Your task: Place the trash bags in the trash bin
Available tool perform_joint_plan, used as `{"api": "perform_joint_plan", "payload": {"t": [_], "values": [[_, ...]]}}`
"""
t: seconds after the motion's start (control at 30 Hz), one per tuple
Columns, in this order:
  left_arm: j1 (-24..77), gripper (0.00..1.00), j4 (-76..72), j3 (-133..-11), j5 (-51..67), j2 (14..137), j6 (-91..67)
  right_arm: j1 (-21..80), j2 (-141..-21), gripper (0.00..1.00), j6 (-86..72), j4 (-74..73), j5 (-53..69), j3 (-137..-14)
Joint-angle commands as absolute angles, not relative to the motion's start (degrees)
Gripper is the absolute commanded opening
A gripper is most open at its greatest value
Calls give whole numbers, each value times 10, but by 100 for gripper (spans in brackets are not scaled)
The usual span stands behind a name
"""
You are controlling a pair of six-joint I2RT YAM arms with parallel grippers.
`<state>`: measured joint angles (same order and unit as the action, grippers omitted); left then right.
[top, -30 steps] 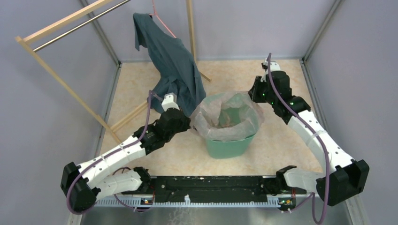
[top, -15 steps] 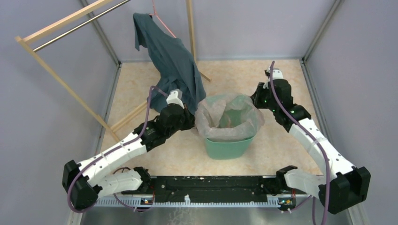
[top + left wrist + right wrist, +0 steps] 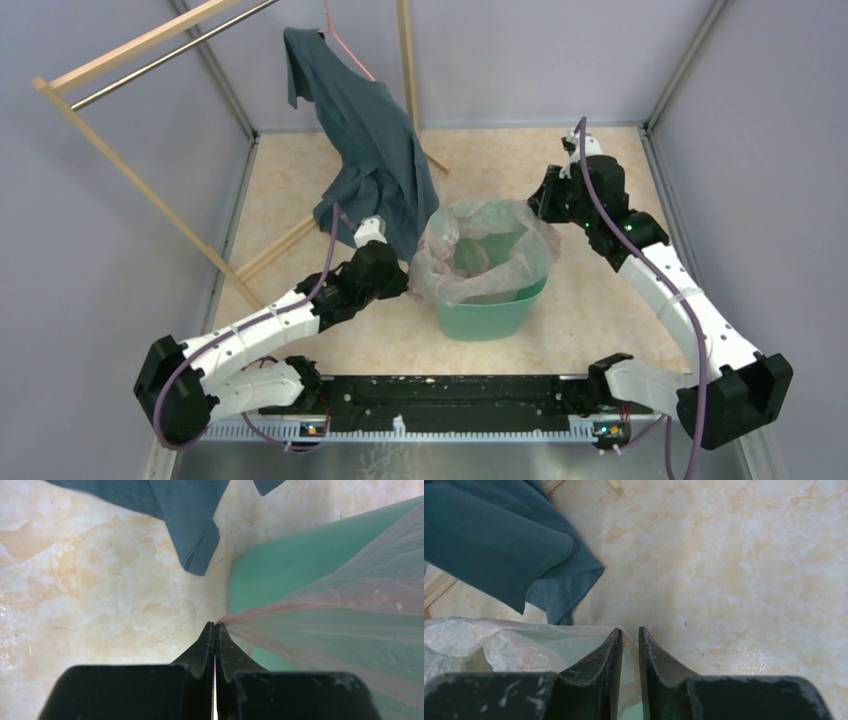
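The left gripper [image 3: 216, 625] is clamped tight on the near-left edge of the pink bag [image 3: 440, 262], which drapes over the rim of the green bin [image 3: 490, 315]. Beyond, the right gripper [image 3: 629, 630] has its jaws a slit apart at the bag's far edge; whether they grip it, I cannot tell.

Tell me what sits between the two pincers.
The trash bin, with the pink trash bag draped over its rim, sits between the left pincer and the right pincer, as the top view shows.
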<state>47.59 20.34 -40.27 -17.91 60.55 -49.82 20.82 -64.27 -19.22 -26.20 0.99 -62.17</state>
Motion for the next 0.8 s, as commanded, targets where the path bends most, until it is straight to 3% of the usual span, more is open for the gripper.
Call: {"api": "perform_joint_plan", "payload": {"t": [0.0,0.2,0.33,0.53,0.63,0.77], "values": [[474,0,201,-400,-162,598,-511,205,-625,20,-183,-271,4,-638],[474,0,183,-452,-83,608,-505,192,-596,22,-187,-279,-41,-575],[475,0,184,-456,-51,615,-508,191,-581,44,-188,-312,-34,-584],[474,0,272,-436,-109,572,-503,191,-549,75,-166,-473,-123,-750],[474,12,281,-433,-128,531,-505,191,-508,85,-173,-518,-149,-763],[474,38,305,-442,-125,490,-516,191,-439,97,-213,-531,-154,-704]]}}
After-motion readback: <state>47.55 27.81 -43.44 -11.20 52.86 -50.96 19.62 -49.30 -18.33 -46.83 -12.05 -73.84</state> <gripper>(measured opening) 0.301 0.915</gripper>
